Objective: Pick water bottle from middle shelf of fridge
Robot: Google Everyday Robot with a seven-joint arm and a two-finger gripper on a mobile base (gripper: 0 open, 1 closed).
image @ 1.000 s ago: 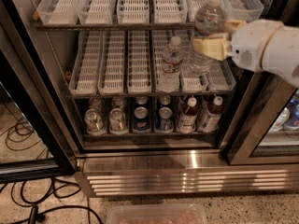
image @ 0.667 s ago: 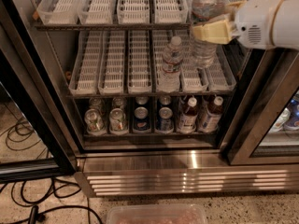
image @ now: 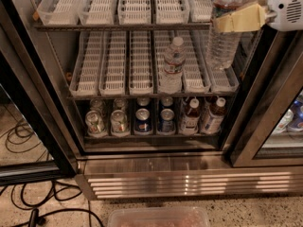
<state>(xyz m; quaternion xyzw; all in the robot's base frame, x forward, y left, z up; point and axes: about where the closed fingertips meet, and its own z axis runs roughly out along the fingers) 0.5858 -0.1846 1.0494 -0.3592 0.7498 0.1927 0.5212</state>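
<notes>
Floor, nearest: clear plastic tub [image: 158,216] at the bottom edge, contents blurred; black cables [image: 28,207] loose on the left. Neither is in the arm's way.

Fridge [image: 156,164]: door open, louvred base panel [image: 189,186] below the sill.

Gripper [image: 232,20]: top right, in front of the shelves, level with the upper shelf [image: 123,26]. Its yellowish fingers [image: 251,17] are closed around the upper body of the water bottle [image: 222,48], just under the shoulder. Judged reason: the ribs and taper there keep a hanging bottle from slipping.

Water bottle: upright, held in the air. Its top overlaps the upper shelf's front edge, and its base hangs before the right-hand lanes of the middle shelf [image: 118,70]. Judged to be off the tray and out of the rack; contact at the base cannot be excluded. Pick judged nearly complete; what is left is clearing the right door frame [image: 265,103], which stands near the bottle.

Middle shelf: second water bottle [image: 173,65] stands upright at the front of its lane, well apart from the held one, so it poses no knock risk.

Lower rack [image: 151,137]: cans [image: 118,122] and brown-drink bottles [image: 212,115], untouched
</notes>
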